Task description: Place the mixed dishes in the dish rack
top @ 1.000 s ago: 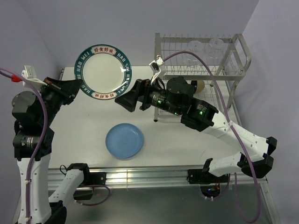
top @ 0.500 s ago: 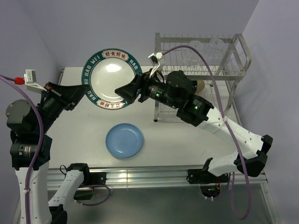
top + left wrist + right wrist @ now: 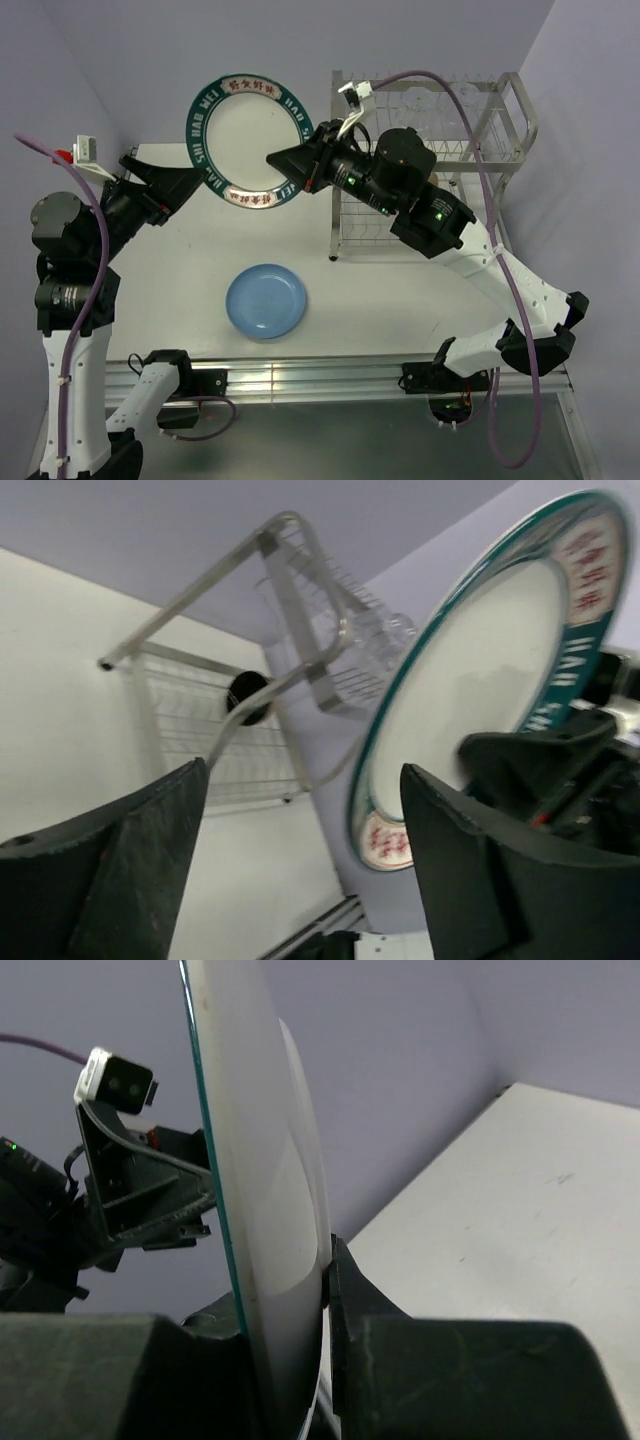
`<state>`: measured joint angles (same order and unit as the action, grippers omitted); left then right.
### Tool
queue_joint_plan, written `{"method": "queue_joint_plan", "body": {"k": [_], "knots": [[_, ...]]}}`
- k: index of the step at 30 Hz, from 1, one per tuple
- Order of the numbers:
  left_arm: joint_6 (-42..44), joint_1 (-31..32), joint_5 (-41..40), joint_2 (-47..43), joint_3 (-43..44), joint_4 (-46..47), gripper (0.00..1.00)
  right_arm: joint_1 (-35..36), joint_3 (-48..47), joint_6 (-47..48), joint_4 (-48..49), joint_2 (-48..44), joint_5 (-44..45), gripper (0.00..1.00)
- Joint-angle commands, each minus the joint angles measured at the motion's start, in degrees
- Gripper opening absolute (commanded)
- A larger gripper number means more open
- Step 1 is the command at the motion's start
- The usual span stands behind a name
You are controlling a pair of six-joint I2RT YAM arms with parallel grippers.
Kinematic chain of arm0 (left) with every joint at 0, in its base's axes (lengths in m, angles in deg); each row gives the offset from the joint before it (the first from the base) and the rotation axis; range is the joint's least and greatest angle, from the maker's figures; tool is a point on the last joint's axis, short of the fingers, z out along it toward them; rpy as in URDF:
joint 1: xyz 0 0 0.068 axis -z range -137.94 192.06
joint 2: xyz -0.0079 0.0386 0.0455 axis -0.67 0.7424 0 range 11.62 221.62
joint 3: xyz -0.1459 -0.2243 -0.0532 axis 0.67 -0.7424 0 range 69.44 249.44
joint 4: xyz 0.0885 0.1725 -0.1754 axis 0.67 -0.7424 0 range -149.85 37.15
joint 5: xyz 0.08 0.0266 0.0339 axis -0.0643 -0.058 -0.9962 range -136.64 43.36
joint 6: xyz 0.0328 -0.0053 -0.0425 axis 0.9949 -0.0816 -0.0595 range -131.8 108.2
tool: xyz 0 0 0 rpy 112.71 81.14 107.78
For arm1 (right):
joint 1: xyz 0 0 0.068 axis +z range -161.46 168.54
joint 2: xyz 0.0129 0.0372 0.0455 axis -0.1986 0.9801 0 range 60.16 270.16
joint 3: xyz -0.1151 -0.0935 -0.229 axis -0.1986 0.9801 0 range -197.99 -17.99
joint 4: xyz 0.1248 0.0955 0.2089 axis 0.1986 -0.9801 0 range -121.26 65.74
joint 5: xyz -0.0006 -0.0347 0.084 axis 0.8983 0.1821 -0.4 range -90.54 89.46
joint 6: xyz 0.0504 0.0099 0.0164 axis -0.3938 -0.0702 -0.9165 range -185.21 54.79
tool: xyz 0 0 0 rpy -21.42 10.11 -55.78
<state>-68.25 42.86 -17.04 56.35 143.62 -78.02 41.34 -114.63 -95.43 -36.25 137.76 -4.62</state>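
Seen from above, a white table [image 3: 180,290] fronts a lilac wall, with two black and white robot arms reaching in from its near edge.

A white plate [image 3: 250,125] with a dark teal lettered rim is held up in the air above the table's far edge, about midway along it. It stands nearly upright, with its face turned towards the overhead camera.

The right gripper [image 3: 280,163] is clamped onto the plate's lower right rim. The right wrist view shows the plate edge-on, pinched between the two black fingers.

The left gripper [image 3: 305,768] sits just beside the plate's lower left rim with its jaws spread wide and nothing in them. In the left wrist view the plate lies beyond the gap between the fingers (neither finger can be seen touching it).

A plain light-blue plate [image 3: 266,302] lies flat on the table near the middle of the near edge, well apart from both grippers.

The dish rack [image 3: 334,235], a tall silver wire frame with two tiers, stands at the table's far right corner. Two clear glasses [image 3: 462,96] rest on its upper tier. A small black bowl [image 3: 247,695] shows on the lower tier in the left wrist view, partly hidden behind a rack post.
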Motion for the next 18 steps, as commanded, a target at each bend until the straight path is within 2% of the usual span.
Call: {"method": "queue_joint_plan", "body": {"k": [1, 3, 7, 9, 12, 16, 18], "knots": [[6.1, 0.0, -5.6, 1.5, 4.7, -4.4, 0.86, -0.3, -7.8, 2.9, 0.5, -0.2, 7.5, 0.00], [8.3, 0.0, -13.0, 1.5, 5.9, -7.3, 0.91, -0.2, -9.5, 4.2, -1.0, -0.2, 13.5, 0.00], [13.0, 0.0, -22.6, 1.8, 4.9, -11.8, 0.93, 0.6, -16.2, 7.4, -7.0, 0.4, 27.4, 0.00], [13.9, 0.0, -23.2, 2.6, 2.7, -11.9, 0.92, 1.4, -20.1, 9.6, -8.7, 1.8, 36.4, 0.00], [13.4, 0.0, -20.9, 3.3, -6.2, -9.4, 0.91, 2.4, -24.1, 12.5, -11.1, 3.8, 44.9, 0.00], [12.6, 0.0, -20.0, 4.6, -13.8, -5.7, 0.89, 5.9, -24.3, 19.0, -6.4, 4.9, 61.2, 0.00], [12.8, 0.0, -20.3, 5.8, -16.0, -5.1, 0.89, 6.6, -27.3, 23.9, -5.4, 7.5, 65.7, 0.00]]}}
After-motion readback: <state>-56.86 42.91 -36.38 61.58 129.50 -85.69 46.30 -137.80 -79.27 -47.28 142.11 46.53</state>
